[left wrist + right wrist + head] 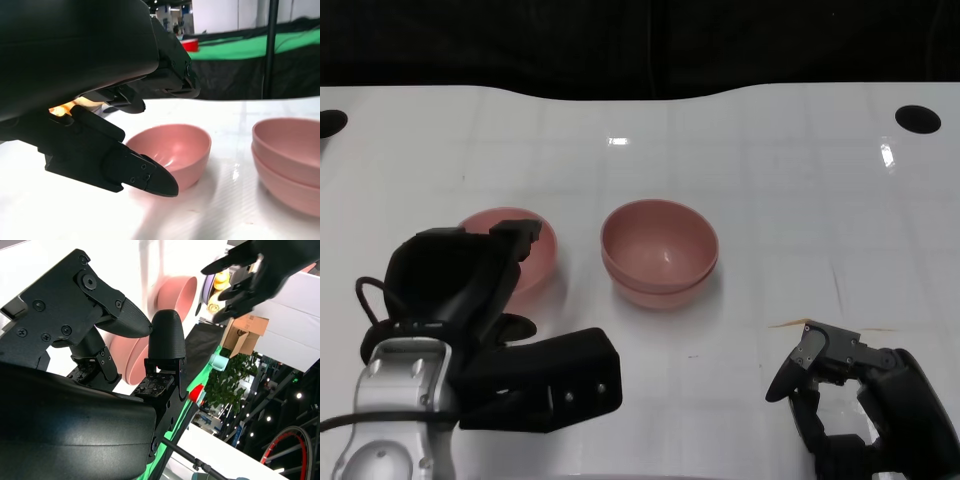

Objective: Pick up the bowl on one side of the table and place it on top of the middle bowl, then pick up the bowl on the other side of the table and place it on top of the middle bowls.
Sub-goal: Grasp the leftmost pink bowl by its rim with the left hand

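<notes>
Closest to the head camera, the left hand (pixel 470 290) hangs over the near side of the table (pixel 770 200), its fingers spread and holding nothing; the fingertips reach over the near rim of the left pink bowl (pixel 525 250), and the left wrist view shows a finger (pixel 150 177) poised just in front of that bowl (pixel 175 152) with another above it — whether any finger actually touches the rim I cannot tell. This bowl sits upright on the white tabletop, alone, on the robot's left side. Just beside it, toward the middle of the table, stands the stack of two pink bowls (pixel 660 255), one nested inside the other, upright, their two rims visible in the left wrist view (pixel 292 160). Well apart from these, at the near right, the right hand (pixel 850 385) is held still above the table near its edge with its fingers closed and nothing between them; its wrist view shows the fingers (pixel 165 340) closed together, with the pink bowls beyond them. Two dark round holes (pixel 917 118) mark the far corners of the table
</notes>
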Motion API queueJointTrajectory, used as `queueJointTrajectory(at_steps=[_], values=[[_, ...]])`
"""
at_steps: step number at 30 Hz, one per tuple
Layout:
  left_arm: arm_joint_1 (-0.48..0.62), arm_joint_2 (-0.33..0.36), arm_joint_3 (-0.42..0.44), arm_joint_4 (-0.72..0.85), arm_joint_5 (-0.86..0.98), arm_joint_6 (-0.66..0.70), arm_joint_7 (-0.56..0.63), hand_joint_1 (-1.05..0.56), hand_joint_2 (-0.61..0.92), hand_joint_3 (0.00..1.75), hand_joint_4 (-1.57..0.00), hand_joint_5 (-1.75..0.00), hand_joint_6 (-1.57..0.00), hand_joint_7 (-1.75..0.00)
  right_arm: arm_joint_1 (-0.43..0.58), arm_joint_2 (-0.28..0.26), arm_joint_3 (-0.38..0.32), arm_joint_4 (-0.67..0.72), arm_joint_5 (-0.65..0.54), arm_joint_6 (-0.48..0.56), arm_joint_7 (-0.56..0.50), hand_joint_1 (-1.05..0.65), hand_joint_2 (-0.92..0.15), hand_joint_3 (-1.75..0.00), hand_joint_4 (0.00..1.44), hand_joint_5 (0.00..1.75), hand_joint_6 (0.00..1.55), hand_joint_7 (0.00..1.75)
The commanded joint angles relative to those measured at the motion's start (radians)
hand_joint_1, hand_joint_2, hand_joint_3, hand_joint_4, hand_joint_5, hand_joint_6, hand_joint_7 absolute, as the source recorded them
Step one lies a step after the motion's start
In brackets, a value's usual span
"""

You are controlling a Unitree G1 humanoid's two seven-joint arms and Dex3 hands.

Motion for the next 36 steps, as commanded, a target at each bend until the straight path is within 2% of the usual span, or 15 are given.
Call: queueJointTrajectory(at_steps=[1,7,10,11,12,15,17,22,23,24,25,27,28,32,36], values=[[-0.064,0.005,-0.026,0.105,0.008,0.043,0.033,-0.54,0.91,0.01,-0.57,-0.08,-0.44,-0.01,0.009,-0.001,-0.012,-0.013,0.006,0.01,0.005,-0.27,-0.37,-1.39,0.91,1.75,0.79,1.5],[-0.163,0.02,-0.067,0.305,-0.038,0.053,0.089,-0.47,0.92,0.01,-0.65,-0.09,-0.49,-0.02,0.011,0.005,-0.015,-0.017,-0.005,0.007,0.006,-0.26,-0.38,-1.39,0.9,1.75,0.79,1.49],[-0.195,0.024,-0.085,0.375,-0.064,0.05,0.115,-0.44,0.92,0.03,-0.8,-0.16,-0.53,-0.03,0.013,0.007,-0.016,-0.022,-0.01,0.009,0.006,-0.26,-0.38,-1.39,0.9,1.75,0.79,1.49],[-0.204,0.025,-0.09,0.398,-0.075,0.047,0.127,-0.42,0.92,0.04,-0.81,-0.33,-0.56,-0.02,0.014,0.009,-0.015,-0.023,-0.008,0.012,0.008,-0.25,-0.38,-1.39,0.9,1.75,0.79,1.49],[-0.212,0.026,-0.096,0.42,-0.085,0.041,0.141,-0.39,0.92,0.07,-0.73,-0.74,-0.61,-0.02,0.016,0.01,-0.015,-0.026,-0.004,0.015,0.01,-0.25,-0.38,-1.39,0.9,1.75,0.79,1.49],[-0.235,0.039,-0.115,0.477,-0.117,0.005,0.185,-0.35,0.92,0.17,-0.64,-1.37,-0.76,-0.03,0.018,0.011,-0.016,-0.029,-0.003,0.021,0.012,-0.25,-0.38,-1.39,0.9,1.75,0.79,1.48],[-0.245,0.053,-0.123,0.501,-0.149,-0.029,0.196,-0.33,0.92,0.22,-0.74,-1.58,-0.9,-0.08,0.02,0.011,-0.018,-0.033,-0.007,0.024,0.011,-0.25,-0.38,-1.39,0.9,1.75,0.79,1.48],[-0.261,0.079,-0.149,0.532,-0.173,-0.069,0.239,-0.38,0.92,0.28,-0.79,-1.7,-1.07,-0.12,0.019,0.016,-0.018,-0.03,-0.001,0.017,0.013,-0.26,-0.39,-1.39,0.9,1.75,0.79,1.47],[-0.262,0.079,-0.15,0.535,-0.18,-0.073,0.247,-0.38,0.92,0.29,-0.79,-1.72,-1.09,-0.21,0.019,0.017,-0.019,-0.029,-0.001,0.018,0.013,-0.26,-0.39,-1.39,0.9,1.75,0.79,1.47],[-0.264,0.08,-0.152,0.537,-0.185,-0.077,0.258,-0.38,0.92,0.3,-0.79,-1.74,-0.99,-0.46,0.019,0.017,-0.02,-0.03,-0.003,0.019,0.012,-0.25,-0.39,-1.39,0.91,1.75,0.79,1.47],[-0.264,0.081,-0.155,0.539,-0.185,-0.08,0.271,-0.38,0.92,0.3,-0.79,-1.74,-0.94,-0.57,0.018,0.016,-0.021,-0.03,-0.01,0.018,0.009,-0.25,-0.39,-1.39,0.91,1.75,0.79,1.47],[-0.264,0.086,-0.162,0.537,-0.187,-0.086,0.294,-0.37,0.92,0.3,-0.83,-1.75,-0.73,-1.19,0.019,0.016,-0.022,-0.031,-0.016,0.018,0.007,-0.25,-0.39,-1.39,0.91,1.75,0.79,1.47],[-0.263,0.09,-0.164,0.53,-0.187,-0.088,0.301,-0.36,0.92,0.28,-0.84,-1.75,-0.69,-1.31,0.019,0.017,-0.022,-0.032,-0.017,0.02,0.006,-0.25,-0.39,-1.39,0.91,1.75,0.79,1.47],[-0.26,0.102,-0.172,0.506,-0.177,-0.087,0.335,-0.35,0.92,0.25,-0.83,-1.75,-0.64,-1.45,0.02,0.016,-0.023,-0.033,-0.013,0.024,0.009,-0.26,-0.39,-1.39,0.9,1.75,0.8,1.46],[-0.253,0.125,-0.173,0.461,-0.165,-0.098,0.387,-0.33,0.92,0.24,-0.84,-1.75,-0.67,-1.28,0.018,0.016,-0.025,-0.031,-0.013,0.022,0.009,-0.26,-0.4,-1.38,0.89,1.75,0.8,1.46]])
